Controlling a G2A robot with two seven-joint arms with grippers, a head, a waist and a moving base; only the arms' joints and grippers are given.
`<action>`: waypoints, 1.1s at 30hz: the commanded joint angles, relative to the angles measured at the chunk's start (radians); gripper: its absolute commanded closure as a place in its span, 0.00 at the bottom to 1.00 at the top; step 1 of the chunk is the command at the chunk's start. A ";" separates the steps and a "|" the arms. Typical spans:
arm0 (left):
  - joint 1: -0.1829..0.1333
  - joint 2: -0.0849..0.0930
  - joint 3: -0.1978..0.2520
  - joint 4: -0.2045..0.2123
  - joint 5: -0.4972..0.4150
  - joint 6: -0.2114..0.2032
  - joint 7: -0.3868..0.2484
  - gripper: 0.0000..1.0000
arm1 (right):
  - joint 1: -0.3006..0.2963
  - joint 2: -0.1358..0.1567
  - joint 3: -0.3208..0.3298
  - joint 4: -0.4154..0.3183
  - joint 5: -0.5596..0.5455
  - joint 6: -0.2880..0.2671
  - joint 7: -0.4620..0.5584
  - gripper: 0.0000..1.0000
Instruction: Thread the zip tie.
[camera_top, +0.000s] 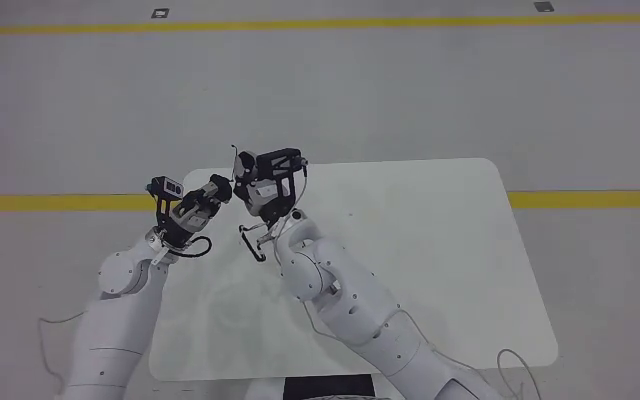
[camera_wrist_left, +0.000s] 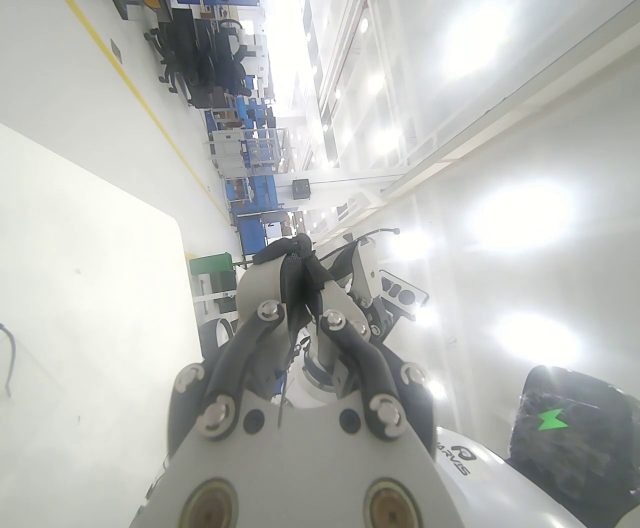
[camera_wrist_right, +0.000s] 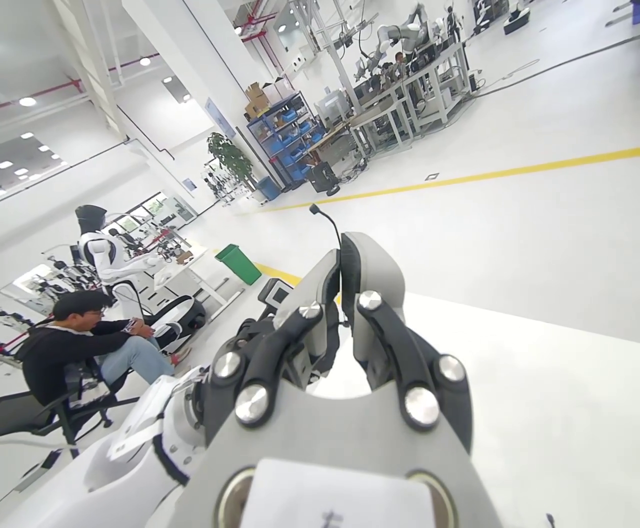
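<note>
Both arms are raised above the desk (camera_top: 450, 260), over its far corner on the robot's left side, with the two wrists brought in so close that their tips nearly meet. The right gripper (camera_wrist_right: 341, 245) has its jaws clenched on the zip tie (camera_wrist_right: 315, 210). The thin black strip rises from between the pressed pads, curves away from the desk and ends in a small dark head clear of the fingertips. A short bit of it also shows on the palm side of the pads. From above, the same strip (camera_top: 234, 160) stands as a fine upright line over that desk corner, between the two wrists. The left gripper (camera_wrist_left: 297, 250) sits just beside the right one, on the side nearer the desk's left edge, and its jaws are also pressed together. Their dark pads meet at the tip, and a thin black strip, apparently another stretch of the tie, trails back from between them toward the palm. Neither gripper touches the desk; both hang above it. A yellow floor line (camera_top: 560, 199) runs past the desk on either side, level with its far part.
</note>
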 joint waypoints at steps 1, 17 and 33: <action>0.000 0.000 0.000 0.000 0.000 0.000 0.000 1.00 | 0.000 -0.001 0.002 0.001 -0.003 0.000 -0.001 1.00; 0.000 0.000 0.000 0.000 0.000 0.000 0.000 1.00 | -0.013 -0.002 0.015 -0.014 -0.024 -0.011 0.007 1.00; 0.000 0.000 0.000 0.000 0.000 0.000 0.000 1.00 | -0.024 -0.004 0.017 -0.019 -0.023 -0.036 0.019 1.00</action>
